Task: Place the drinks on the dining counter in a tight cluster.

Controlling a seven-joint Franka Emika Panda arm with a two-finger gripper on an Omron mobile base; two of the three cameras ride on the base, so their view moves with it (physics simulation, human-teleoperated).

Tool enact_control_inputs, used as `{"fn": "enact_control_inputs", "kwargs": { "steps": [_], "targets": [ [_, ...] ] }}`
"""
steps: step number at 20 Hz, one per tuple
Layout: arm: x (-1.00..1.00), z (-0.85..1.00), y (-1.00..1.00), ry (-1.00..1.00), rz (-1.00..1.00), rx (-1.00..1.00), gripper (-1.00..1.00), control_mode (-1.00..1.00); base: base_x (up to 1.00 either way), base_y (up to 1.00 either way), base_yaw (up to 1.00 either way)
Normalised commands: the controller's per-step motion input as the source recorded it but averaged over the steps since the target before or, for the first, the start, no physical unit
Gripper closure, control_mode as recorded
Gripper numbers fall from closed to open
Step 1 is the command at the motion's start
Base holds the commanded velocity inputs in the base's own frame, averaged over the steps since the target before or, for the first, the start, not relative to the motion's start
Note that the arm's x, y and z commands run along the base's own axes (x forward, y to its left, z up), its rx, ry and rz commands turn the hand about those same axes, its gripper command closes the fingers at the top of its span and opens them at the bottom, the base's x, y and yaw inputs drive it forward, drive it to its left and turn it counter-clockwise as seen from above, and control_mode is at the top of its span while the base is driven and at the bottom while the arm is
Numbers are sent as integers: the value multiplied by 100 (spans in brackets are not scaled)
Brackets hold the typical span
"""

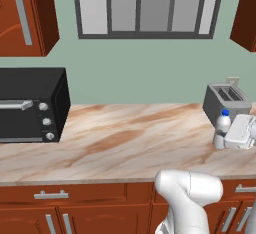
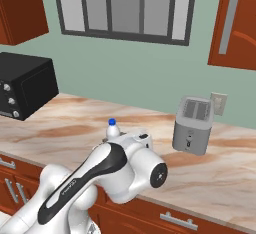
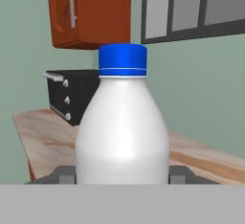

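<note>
Standing upright on the beige-and-brown marbled stone countertop near the silver toaster, the small white bottle with blue cap sits between the jaws, which look clenched on its body. Lifting abruptly could let the smooth body slip, or swing it into the toaster.

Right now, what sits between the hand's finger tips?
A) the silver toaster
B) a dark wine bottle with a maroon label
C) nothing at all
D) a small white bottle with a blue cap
D: the hand view shows the white bottle upright, its blue cap on, with a finger tip of the hand against each side.
</note>
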Motion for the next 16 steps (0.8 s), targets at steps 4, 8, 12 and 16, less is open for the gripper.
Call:
{"fn": "enact_control_inputs", "kwargs": {
  "steps": [4, 8, 12, 16],
  "targets": [
    [0, 0, 0, 0, 0, 0, 100, -100, 0, 0, 0],
    [-5, 0, 0, 0, 0, 0, 100, 100, -17, 0, 0],
    [0, 0, 0, 0, 0, 0, 100, 100, -55, -1, 0],
    [0, 0, 0, 0, 0, 0, 100, 100, -66, -6, 0]
  ]
}}
